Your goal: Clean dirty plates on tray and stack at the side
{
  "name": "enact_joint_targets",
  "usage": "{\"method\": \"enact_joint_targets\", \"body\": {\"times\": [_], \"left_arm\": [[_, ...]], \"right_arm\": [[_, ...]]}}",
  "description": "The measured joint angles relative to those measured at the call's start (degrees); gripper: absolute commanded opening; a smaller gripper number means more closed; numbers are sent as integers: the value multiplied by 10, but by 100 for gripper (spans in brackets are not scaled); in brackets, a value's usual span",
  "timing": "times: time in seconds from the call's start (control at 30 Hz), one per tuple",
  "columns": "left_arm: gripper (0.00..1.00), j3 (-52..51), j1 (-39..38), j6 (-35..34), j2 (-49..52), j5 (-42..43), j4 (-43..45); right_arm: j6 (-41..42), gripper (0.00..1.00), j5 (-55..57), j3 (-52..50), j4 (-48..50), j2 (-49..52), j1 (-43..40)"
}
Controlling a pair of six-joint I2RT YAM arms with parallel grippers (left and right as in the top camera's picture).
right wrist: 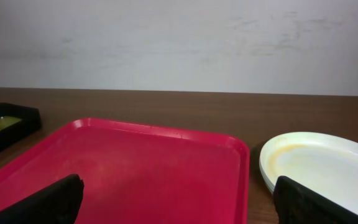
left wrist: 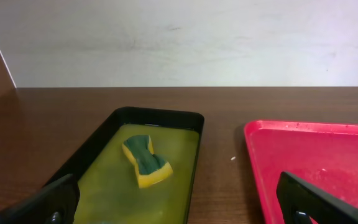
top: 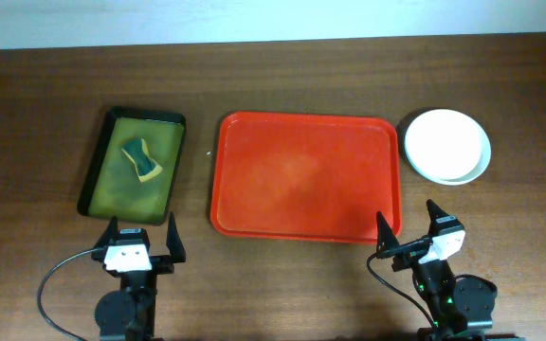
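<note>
The red tray (top: 303, 177) lies bare in the middle of the table; it also shows in the right wrist view (right wrist: 129, 171) and the left wrist view (left wrist: 316, 155). The plates (top: 446, 145) sit stacked on the table right of the tray, the top one with a faint yellow smear in the right wrist view (right wrist: 325, 167). My left gripper (top: 142, 240) is open and empty near the front edge, below the dark tray. My right gripper (top: 409, 227) is open and empty at the tray's front right corner.
A smaller dark tray (top: 133, 164) of yellow-green liquid stands left of the red tray, with a yellow-and-green sponge (top: 141, 159) lying in it; the sponge also shows in the left wrist view (left wrist: 145, 161). A white wall runs behind the table.
</note>
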Motion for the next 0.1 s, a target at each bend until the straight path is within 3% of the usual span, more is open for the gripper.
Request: {"method": "enact_joint_targets", "body": {"times": [0.1], "left_arm": [[99,0,0,0,0,0,0]], "right_arm": [[0,98,0,0,0,0,0]]}}
